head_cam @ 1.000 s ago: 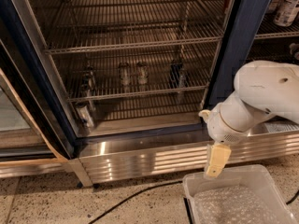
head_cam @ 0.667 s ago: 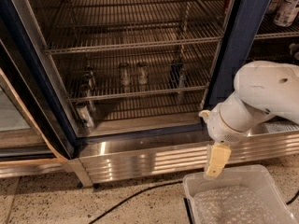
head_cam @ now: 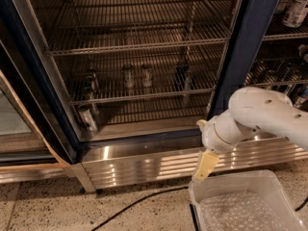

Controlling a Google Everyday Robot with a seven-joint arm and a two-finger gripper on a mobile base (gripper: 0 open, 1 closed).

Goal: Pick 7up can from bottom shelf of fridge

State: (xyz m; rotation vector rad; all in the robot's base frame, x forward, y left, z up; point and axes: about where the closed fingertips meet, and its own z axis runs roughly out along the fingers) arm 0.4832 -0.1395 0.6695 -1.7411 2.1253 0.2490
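Note:
The fridge (head_cam: 250,37) stands open, with dim wire racks inside. On the bottom shelf (head_cam: 144,96), two slim silvery cans stand side by side near the middle, one on the left (head_cam: 128,76) and one on the right (head_cam: 147,75). I cannot tell which of them is the 7up can. A darker can (head_cam: 182,76) stands to their right and another can (head_cam: 91,79) to their left. My gripper (head_cam: 205,165) hangs pointing down outside the fridge. It is in front of the ribbed steel base, low and to the right of the cans, far from them.
A further can (head_cam: 87,118) sits on the fridge floor at the lower left. A clear plastic bin (head_cam: 240,206) rests on the ground just below the gripper. A black cable (head_cam: 139,203) runs across the speckled floor. The navy door post separates a neighbouring stocked compartment (head_cam: 288,66).

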